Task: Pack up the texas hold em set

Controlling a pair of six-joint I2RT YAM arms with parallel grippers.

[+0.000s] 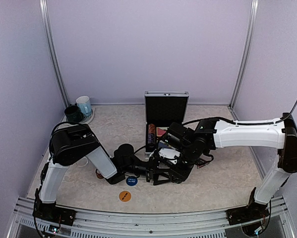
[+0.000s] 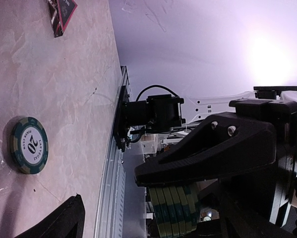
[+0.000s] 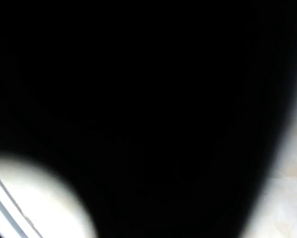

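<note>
One chip stack (image 1: pixel 150 133) and red deck (image 1: pixel 161 131) lie in the case (image 1: pixel 166 106); left hand (image 1: pixel 153 174) apart, right hand (image 1: pixel 163 159) holding another chip stack.

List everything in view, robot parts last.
case: 1, silver with black lining, open, back centre of the table
card deck: 1, red and black, on the table
loose chip: 1, green and cream, marked 20, flat on the table
chip stack: 1, green and cream, apparently gripped by the right gripper
blue button: 1, front centre
orange button: 1, near the front edge
mugs: 2, dark green and light blue, back left
table: 1, beige marbled
left gripper: open, low over the table
right gripper: facing the left one; its own camera is blacked out
</note>
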